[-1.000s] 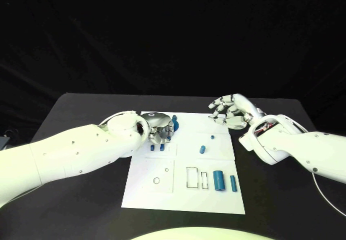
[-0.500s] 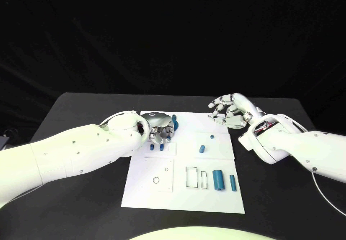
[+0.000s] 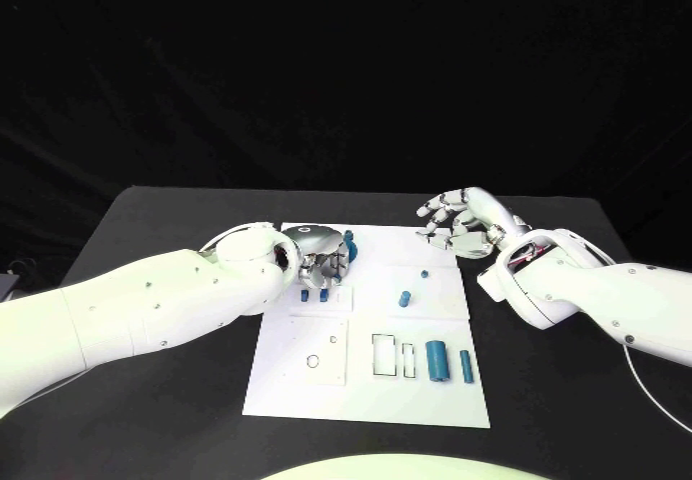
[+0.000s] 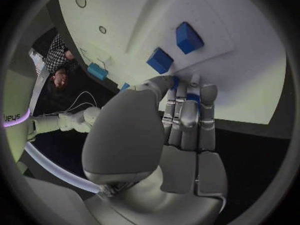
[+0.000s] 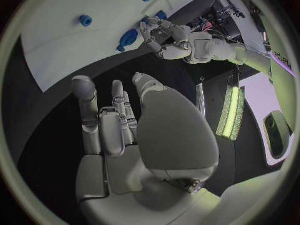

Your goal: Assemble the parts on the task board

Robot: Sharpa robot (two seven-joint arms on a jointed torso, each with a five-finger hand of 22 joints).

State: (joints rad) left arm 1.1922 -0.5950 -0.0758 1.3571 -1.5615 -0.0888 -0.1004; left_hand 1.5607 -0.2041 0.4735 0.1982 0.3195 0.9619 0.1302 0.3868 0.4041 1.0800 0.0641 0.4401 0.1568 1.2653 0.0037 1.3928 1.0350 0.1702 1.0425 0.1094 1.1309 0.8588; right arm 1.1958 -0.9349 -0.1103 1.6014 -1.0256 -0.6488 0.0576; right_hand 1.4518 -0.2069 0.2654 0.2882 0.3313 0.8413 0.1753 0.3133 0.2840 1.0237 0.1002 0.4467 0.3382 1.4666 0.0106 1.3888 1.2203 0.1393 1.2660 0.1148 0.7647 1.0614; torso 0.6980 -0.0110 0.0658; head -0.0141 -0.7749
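The left hand (image 3: 326, 262) pinches a small blue part (image 4: 185, 92) at its fingertips over the task board (image 3: 361, 390). The part appears rigid, light and smooth; grip its flat sides. The right hand (image 3: 464, 225) hovers empty, fingers loosely curled, beyond the board's far corner.

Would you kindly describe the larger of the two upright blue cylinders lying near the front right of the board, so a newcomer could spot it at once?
Start at the white task board in the middle of the black table and go to its near right part, by the rectangular cut-outs. Two blue cylinders lie there side by side, pointing away from the robot. The one meant is the thick cylinder, nearer the cut-outs; its neighbour, the thin cylinder, is plainly slimmer.
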